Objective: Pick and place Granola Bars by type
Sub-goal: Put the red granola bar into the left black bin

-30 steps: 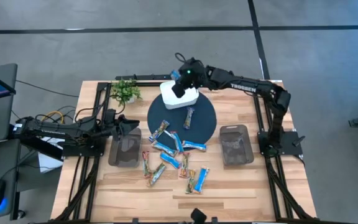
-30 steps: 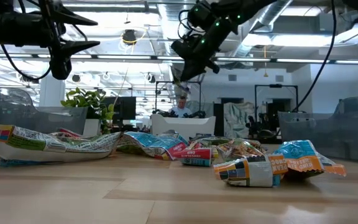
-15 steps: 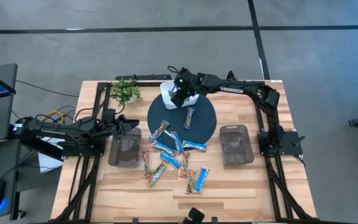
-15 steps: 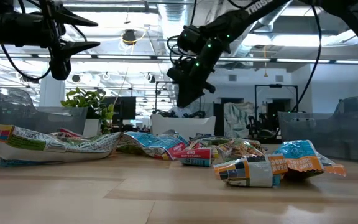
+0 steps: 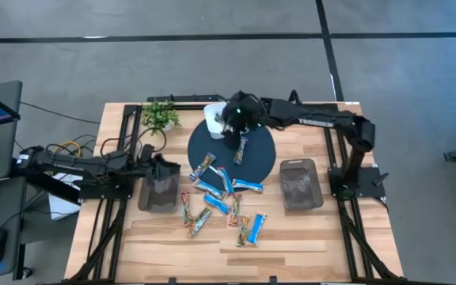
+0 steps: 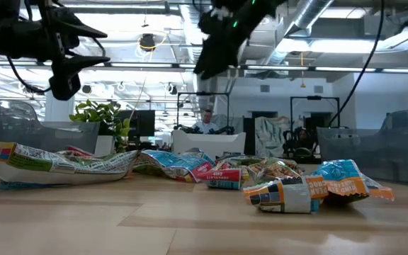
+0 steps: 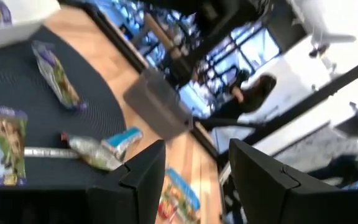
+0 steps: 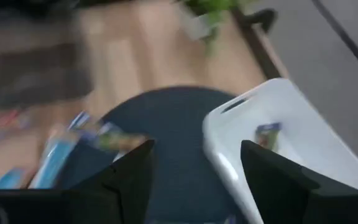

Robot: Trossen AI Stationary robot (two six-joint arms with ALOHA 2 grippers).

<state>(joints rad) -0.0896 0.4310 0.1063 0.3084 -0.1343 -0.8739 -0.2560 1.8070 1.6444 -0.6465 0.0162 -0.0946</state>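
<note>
Several granola bars (image 5: pixel 220 194), blue-and-white and tan, lie scattered on the wood and on the near part of a dark round mat (image 5: pixel 260 162). One tan bar (image 5: pixel 241 149) lies alone on the mat. A white box (image 5: pixel 212 113) stands at the mat's far edge, with one bar (image 8: pixel 267 134) inside it. My right gripper (image 5: pixel 229 120) hangs open above the box's right part, nothing between its fingers (image 8: pixel 129 180). At the table's left my left gripper (image 5: pixel 165 165) is open over the left grey bin (image 5: pixel 157 194), pointing level toward the mat (image 7: pixel 42 124).
A second grey bin (image 5: pixel 299 184) stands right of the mat. A small potted plant (image 5: pixel 161 115) sits at the far left corner. Black frame rails run along the table's left, right and far sides. Bare wood shows along the near edge.
My right gripper has dipped toward the white box and then risen well above it, staying over the mat's far edge. The bars on the table have not moved.
</note>
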